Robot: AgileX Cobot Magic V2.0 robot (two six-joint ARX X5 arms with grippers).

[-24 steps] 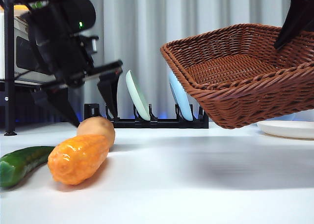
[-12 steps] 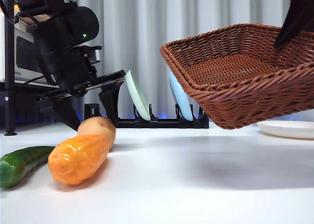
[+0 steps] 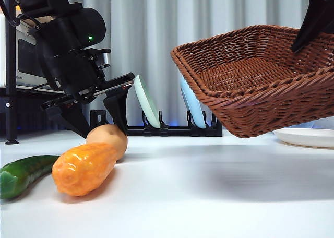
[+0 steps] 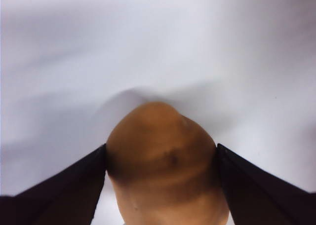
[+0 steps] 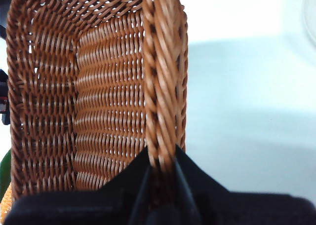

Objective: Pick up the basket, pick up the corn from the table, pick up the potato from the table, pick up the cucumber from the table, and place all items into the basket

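At the far left of your front view the cucumber (image 3: 21, 174) lies on the white counter (image 3: 209, 196), its tip touching the corn (image 3: 83, 168) just beside it. Right behind the corn sits the potato (image 3: 108, 139), with your left gripper (image 3: 99, 126) down over it; the left wrist view shows its jaws parted around the potato (image 4: 165, 161), one pressed against each side, the potato resting on the counter (image 4: 148, 47). Behind them a black rack (image 3: 156, 127) holds two pale plates upright, a greenish one (image 3: 146, 101) and a bluish one (image 3: 192, 103). To the right, the basket (image 3: 261, 76) hangs tilted above the counter, nothing visible inside it. Your right gripper (image 5: 162, 168) has its jaws closed on the basket's braided rim (image 5: 163, 87). A white plate (image 3: 305, 136) lies under the basket's far side. A pale curtain (image 3: 209, 13) closes off the back.
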